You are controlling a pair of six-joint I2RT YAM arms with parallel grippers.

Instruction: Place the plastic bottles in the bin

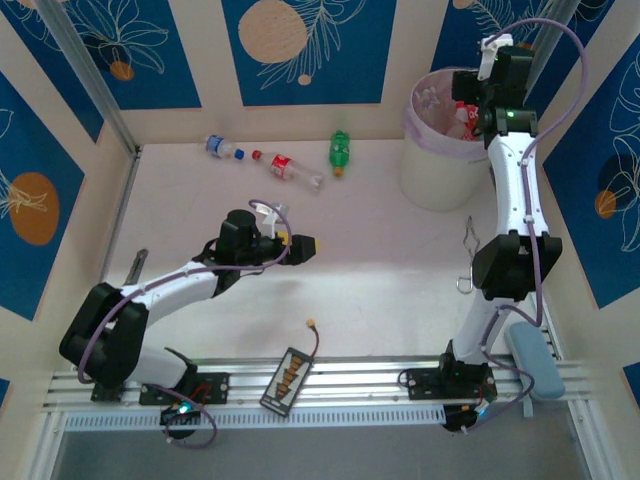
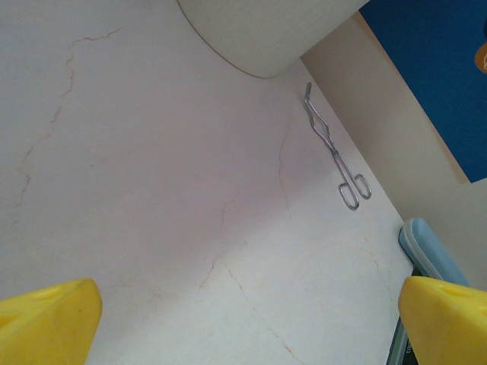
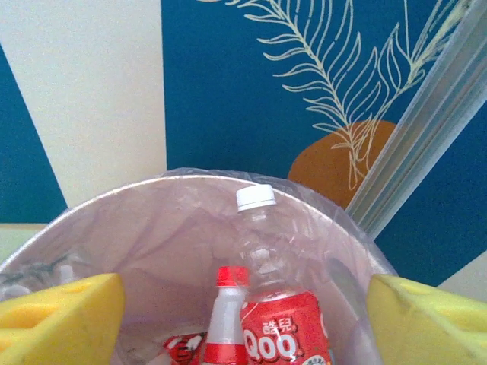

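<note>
Tabletop (image 2: 152,190) pale, cracked (hairline); bin (image 1: 440,180) nr blue wall (image 1: 590,140).

White arms (image 1: 180,285), black joints (image 1: 515,262), purple cables (image 1: 556,23), yellow fingers (image 2: 46,323).

Blue leaf-patterned walls (image 1: 300,50), pale cracked tabletop (image 1: 380,260)

The clear plastic bottle with the white cap (image 3: 262,258) has a red label (image 3: 285,334) that says "Qoo" in white letters.
</note>
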